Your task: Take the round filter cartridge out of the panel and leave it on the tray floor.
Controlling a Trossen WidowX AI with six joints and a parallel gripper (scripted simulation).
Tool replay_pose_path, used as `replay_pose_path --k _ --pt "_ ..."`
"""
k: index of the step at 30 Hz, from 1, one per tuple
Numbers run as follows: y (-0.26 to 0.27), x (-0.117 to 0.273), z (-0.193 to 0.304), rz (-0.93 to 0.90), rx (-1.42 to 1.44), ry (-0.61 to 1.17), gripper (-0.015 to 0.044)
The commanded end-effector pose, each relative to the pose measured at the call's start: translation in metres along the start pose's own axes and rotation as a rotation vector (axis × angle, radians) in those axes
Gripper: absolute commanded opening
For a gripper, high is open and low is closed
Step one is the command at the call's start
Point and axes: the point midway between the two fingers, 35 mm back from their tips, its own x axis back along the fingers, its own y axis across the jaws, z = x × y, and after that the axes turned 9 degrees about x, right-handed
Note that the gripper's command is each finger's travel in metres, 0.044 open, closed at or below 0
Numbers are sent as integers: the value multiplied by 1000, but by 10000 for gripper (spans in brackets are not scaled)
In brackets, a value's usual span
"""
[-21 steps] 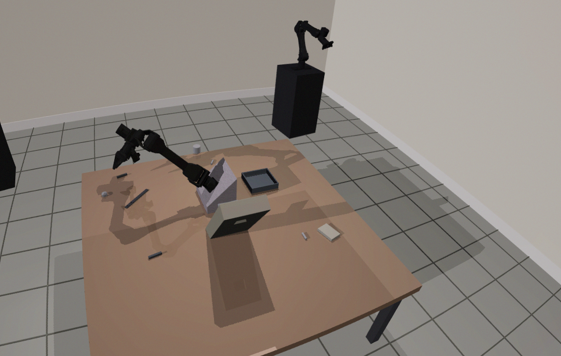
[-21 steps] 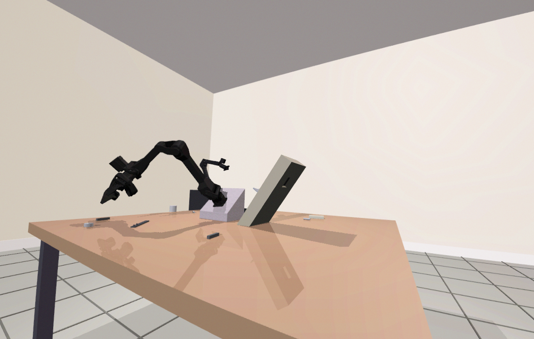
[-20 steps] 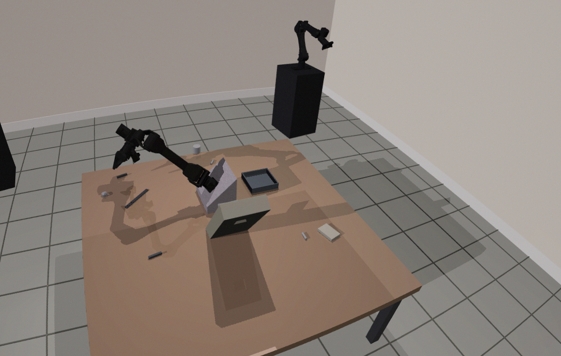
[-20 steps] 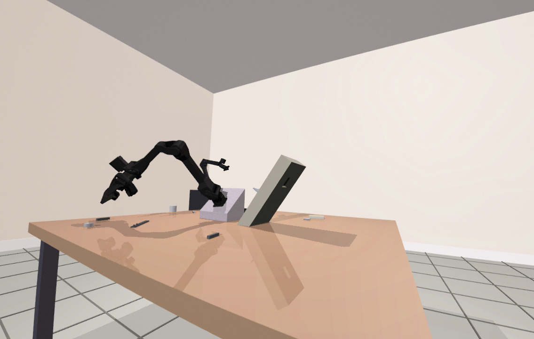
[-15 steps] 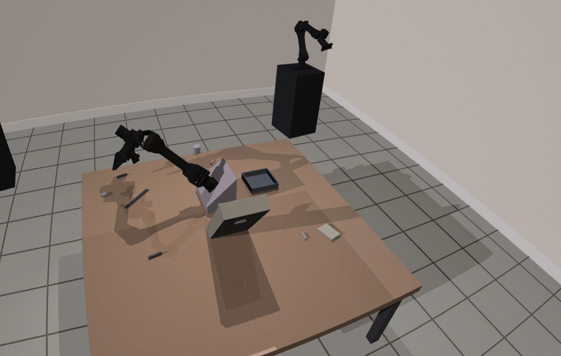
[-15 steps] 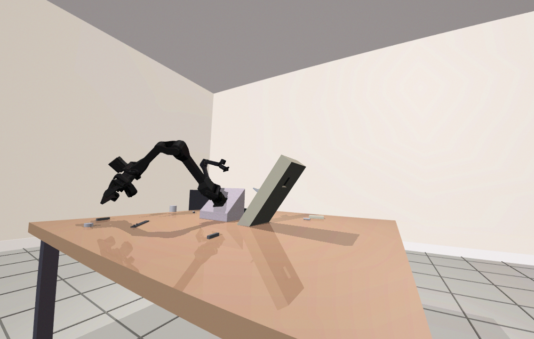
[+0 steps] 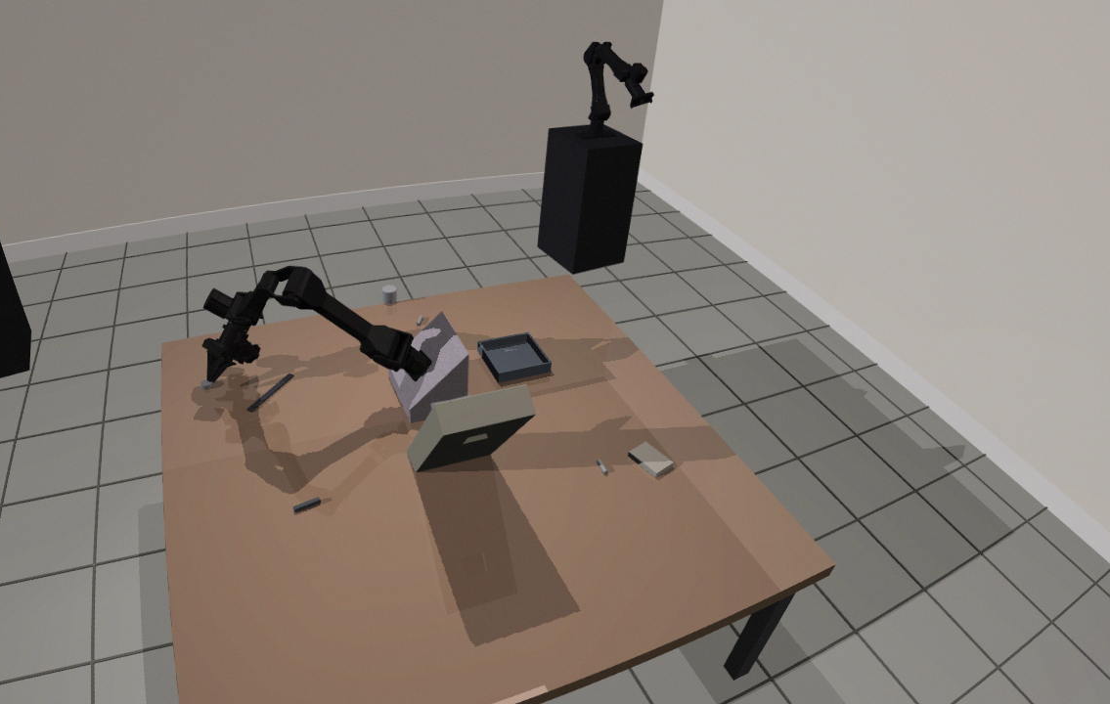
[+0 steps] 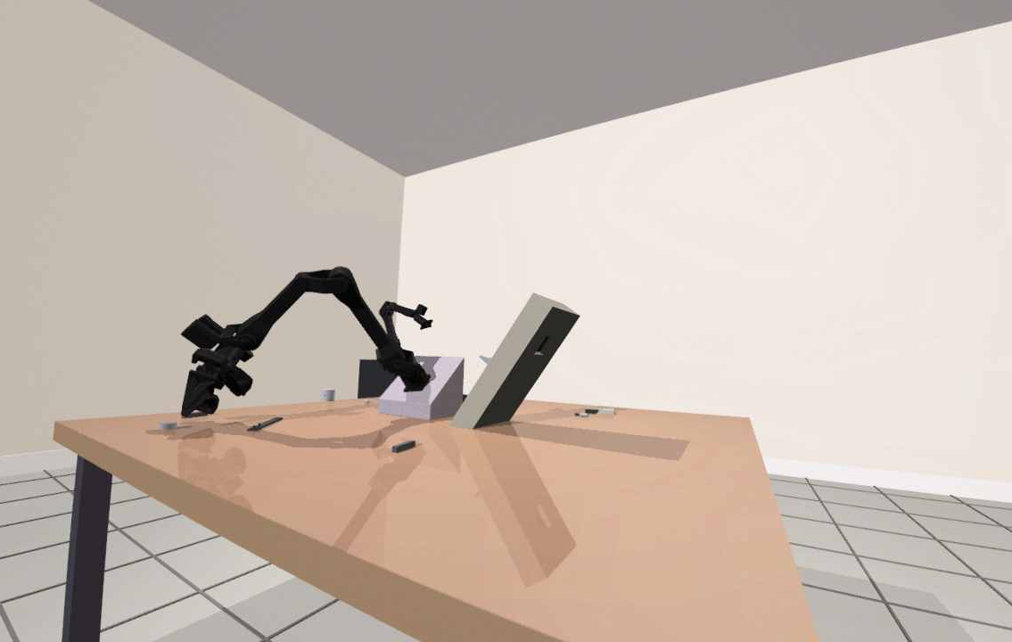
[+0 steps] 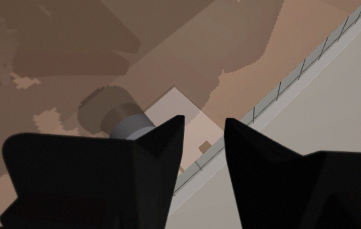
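The service panel (image 7: 452, 448) (image 8: 493, 368) is a pale slab leaning on the table, its dark back toward the top and exterior views. Its front face and any cartridge in it are hidden. The blue-grey tray (image 7: 528, 373) stands behind it and looks empty. My gripper (image 7: 210, 378) (image 8: 195, 414) (image 9: 204, 124) points down just above the table's far left part, fingers partly open with nothing between them. A short grey round piece (image 7: 206, 384) (image 8: 167, 425) (image 9: 133, 126) lies close beside it, partly behind the left finger in the wrist view; no slots can be made out on it.
My arm rises from a lilac wedge block (image 7: 446, 381) (image 8: 446, 390) beside the panel. A long dark bar (image 7: 270, 392) (image 8: 265, 423) and a short one (image 7: 306, 505) (image 8: 403, 446) lie on the table. A pale cylinder (image 7: 389, 295) (image 8: 327, 395) stands at the back, a flat box (image 7: 649, 459) at the right.
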Motion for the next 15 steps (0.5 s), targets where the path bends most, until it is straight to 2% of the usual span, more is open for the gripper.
replay_pose_path --k 1,9,15 --pt "-46 -44 -8 68 -89 -47 96" --pt "-137 -106 -34 179 -266 -145 96" --pt "-200 -135 -62 228 -385 -224 96"
